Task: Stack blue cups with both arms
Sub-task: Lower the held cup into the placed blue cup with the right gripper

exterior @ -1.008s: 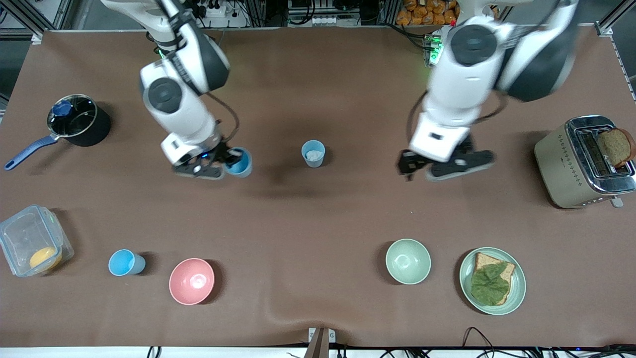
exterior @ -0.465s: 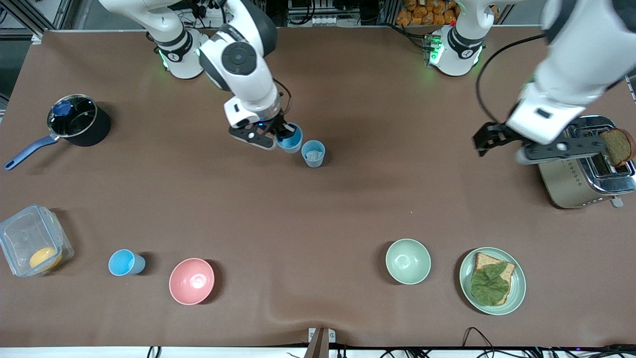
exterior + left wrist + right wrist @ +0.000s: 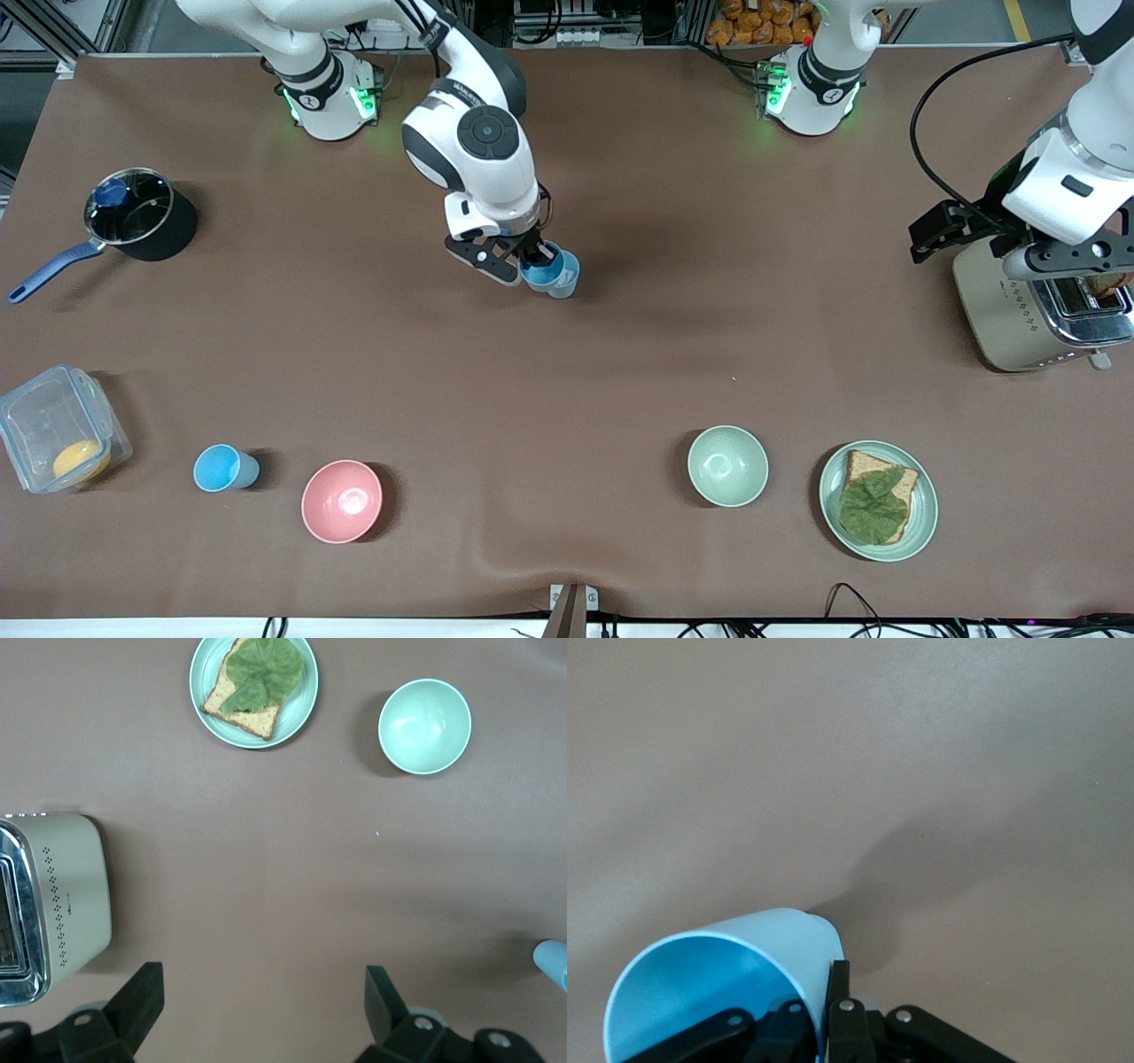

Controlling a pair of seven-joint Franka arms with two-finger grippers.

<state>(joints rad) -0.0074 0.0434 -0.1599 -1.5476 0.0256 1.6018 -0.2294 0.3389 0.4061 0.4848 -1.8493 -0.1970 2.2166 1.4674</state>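
Three blue cups are present. One bright blue cup (image 3: pixel 539 268) is pinched by its rim in the closed fingers of the right gripper (image 3: pixel 530 262), directly over and overlapping the paler cup (image 3: pixel 565 275) standing mid-table. The third cup (image 3: pixel 221 468) stands beside the pink bowl (image 3: pixel 342 501), nearer the front camera, toward the right arm's end of the table.

The right wrist view confirms the hold: one finger (image 3: pixel 837 1005) lies against the cup wall (image 3: pixel 735 979), the other presumably inside the rim.

Judgement on the step in hand: the held cup appears slightly off-centre from the standing one. It should be centred and kept upright before descent, then lowered slowly so the tapered walls seat without tipping the lower cup. The fingers should release only once it is nested. Whether the two cups already touch cannot be determined.

The left gripper (image 3: pixel 974 244) waits over the toaster (image 3: pixel 1019 310), fingers (image 3: pixel 137 1001) spread wide and empty.

The table (image 3: pixel 567 381) is covered in a brown cloth, slightly wrinkled at the edge nearest the front camera. Cables and equipment racks run along the arms' bases. A pot (image 3: pixel 142 214), a clear container (image 3: pixel 55 439), a green bowl (image 3: pixel 727 465) and a plate with bread (image 3: pixel 877 501) stand well apart from the work.
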